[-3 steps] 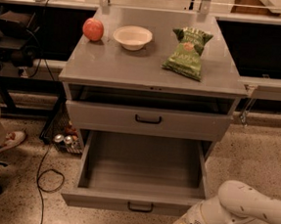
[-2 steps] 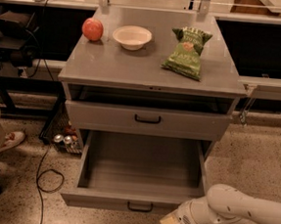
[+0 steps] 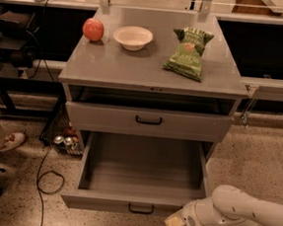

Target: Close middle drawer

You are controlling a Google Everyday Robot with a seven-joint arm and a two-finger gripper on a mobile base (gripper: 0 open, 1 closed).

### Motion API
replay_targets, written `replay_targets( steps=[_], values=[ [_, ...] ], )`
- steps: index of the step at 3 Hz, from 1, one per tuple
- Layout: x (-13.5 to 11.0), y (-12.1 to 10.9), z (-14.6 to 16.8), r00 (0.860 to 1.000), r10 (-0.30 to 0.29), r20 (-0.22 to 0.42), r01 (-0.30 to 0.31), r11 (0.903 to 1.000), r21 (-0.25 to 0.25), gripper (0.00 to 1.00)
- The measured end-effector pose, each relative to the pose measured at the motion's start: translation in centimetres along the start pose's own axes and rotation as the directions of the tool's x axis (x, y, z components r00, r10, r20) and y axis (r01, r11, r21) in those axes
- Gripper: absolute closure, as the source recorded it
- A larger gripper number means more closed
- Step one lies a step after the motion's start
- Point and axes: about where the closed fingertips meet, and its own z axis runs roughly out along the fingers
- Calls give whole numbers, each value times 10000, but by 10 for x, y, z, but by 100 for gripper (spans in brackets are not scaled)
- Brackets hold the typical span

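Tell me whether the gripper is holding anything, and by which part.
Nothing visibly held. The gripper sits low at the right front corner of the open middle drawer, away from its handle.

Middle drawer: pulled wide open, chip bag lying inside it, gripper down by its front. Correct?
Not quite. The middle drawer is pulled wide open, but it is empty. The chip bag lies on the cabinet top, as the camera view shows. The gripper is down by the drawer's front, near its right end.
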Motion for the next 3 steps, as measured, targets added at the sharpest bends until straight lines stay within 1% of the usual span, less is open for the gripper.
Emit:
replay_targets(
  steps=[1, 2, 3],
  values=[
    [8, -30, -9, 9995, 80, 297, -81, 10000, 36, 100],
    [2, -51, -17, 9970, -38, 775, 26, 9999, 156, 100],
    [-20, -78, -23, 9816, -520, 1837, 488, 9986, 220, 100]
  ],
)
